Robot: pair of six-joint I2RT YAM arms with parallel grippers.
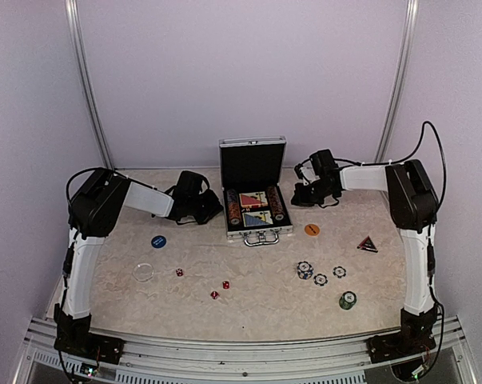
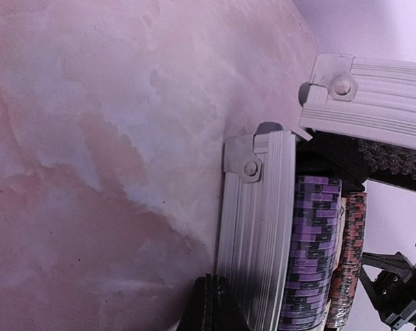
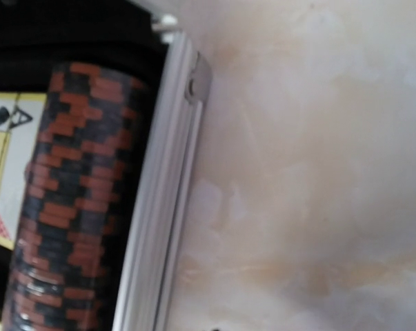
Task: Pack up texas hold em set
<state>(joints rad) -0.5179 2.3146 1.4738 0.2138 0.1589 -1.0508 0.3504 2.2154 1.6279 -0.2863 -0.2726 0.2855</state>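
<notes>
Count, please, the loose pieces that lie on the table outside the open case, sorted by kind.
Red dice: 3
Striped poker chips: 4
Plain round discs: 3 (blue, orange, clear)
Dark triangular piece: 1
Total: 11

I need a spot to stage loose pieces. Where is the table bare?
Bare: the table between the red dice and the striped chips, and along its near edge. Crowded: both sides of the case, flanked by the left gripper and right gripper.
</notes>
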